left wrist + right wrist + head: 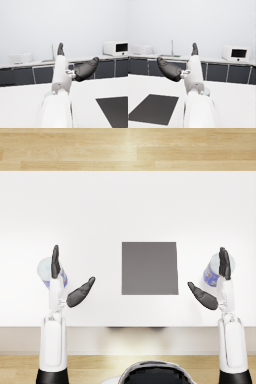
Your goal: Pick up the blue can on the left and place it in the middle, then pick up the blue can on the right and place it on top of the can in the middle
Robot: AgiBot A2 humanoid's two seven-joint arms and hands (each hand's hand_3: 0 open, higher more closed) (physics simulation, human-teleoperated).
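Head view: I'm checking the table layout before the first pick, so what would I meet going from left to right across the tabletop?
Left blue can under the left hand → grey mat in the middle → right hand over the right blue can.

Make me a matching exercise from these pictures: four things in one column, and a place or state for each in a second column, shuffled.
Things
1. left can
2. right can
3. grey mat
4. left hand

Places or states
A. in the middle of the table
B. open, holding nothing
C. under the right hand, at the table's right side
D. standing at the table's left side

Pairs: 1-D, 2-C, 3-A, 4-B
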